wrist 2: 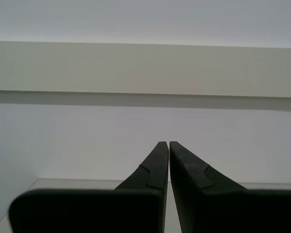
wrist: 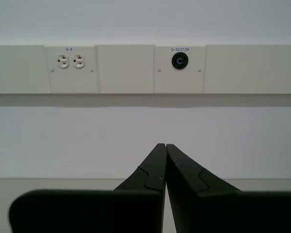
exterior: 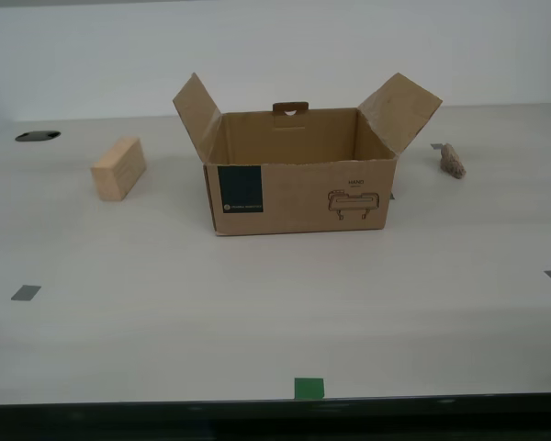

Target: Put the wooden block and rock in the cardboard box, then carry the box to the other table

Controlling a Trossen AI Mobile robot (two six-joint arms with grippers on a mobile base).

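The cardboard box (exterior: 298, 188) stands open in the middle of the desk (exterior: 257, 312), flaps raised. The wooden block (exterior: 118, 168) lies apart from it toward the exterior view's left; the rock (exterior: 453, 160) lies near it toward the exterior view's right. My first tool (wrist: 165, 145) and my second tool (wrist 2: 168, 143) both point at the wall, tips pressed together, holding nothing.

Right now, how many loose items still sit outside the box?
2. The wooden block lies off the cardboard box's exterior-view left; the rock off its right. The box floor is partly hidden.
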